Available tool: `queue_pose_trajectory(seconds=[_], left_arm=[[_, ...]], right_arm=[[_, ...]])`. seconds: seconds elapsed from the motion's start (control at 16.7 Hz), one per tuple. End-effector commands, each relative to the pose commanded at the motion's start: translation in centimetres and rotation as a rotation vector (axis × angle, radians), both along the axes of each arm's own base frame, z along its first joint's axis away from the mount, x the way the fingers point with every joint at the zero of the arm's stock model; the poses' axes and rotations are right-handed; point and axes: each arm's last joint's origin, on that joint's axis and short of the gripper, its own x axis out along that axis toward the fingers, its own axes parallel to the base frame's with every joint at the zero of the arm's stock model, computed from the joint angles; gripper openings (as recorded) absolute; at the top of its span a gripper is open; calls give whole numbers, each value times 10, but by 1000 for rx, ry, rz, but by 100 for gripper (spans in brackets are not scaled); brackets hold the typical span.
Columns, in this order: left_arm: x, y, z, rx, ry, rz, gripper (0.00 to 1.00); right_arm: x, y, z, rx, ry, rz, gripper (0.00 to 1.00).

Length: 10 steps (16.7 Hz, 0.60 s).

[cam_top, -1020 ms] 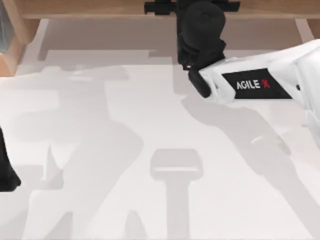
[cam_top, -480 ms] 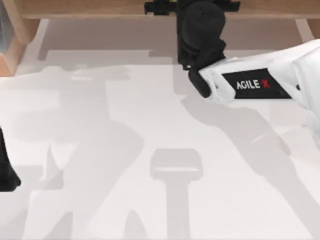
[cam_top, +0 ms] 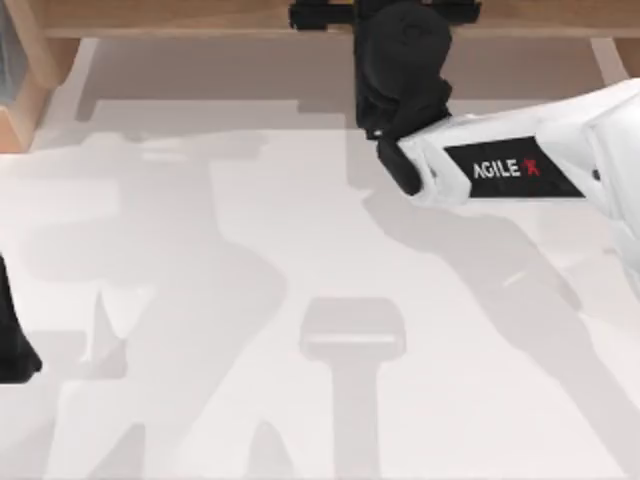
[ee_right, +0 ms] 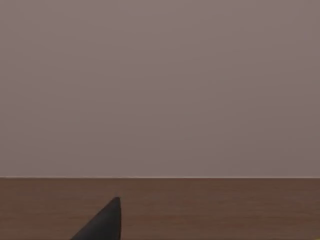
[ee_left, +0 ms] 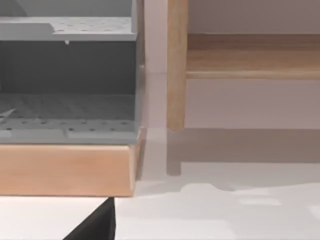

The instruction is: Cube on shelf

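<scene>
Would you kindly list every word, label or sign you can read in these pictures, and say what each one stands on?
"AGILE X": white letters with a red X, on a black panel on the right arm, which reaches across the table toward the shelf in the top view.
No other text is readable in any view.

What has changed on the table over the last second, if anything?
Almost nothing. The right arm reaches over to the shelf at the table's far edge, and its white forearm has crept very slightly downward in the top view. Nothing was visibly taken or let go. The left arm stays parked at the table's left edge, and the shelf has not moved.
</scene>
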Motion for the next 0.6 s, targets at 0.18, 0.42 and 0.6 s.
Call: queue_pose_trajectory(seconds=[0.18,0.42,0.6], left_arm=[[0,0,0,0,0,0,100],[0,0,0,0,0,0,100],[0,0,0,0,0,0,100]], right_arm=[[-1,2,0,0,0,3,100],[-24,11,1,-114,-15,101,100],[-56,8,-7,-328,-46,242,100]])
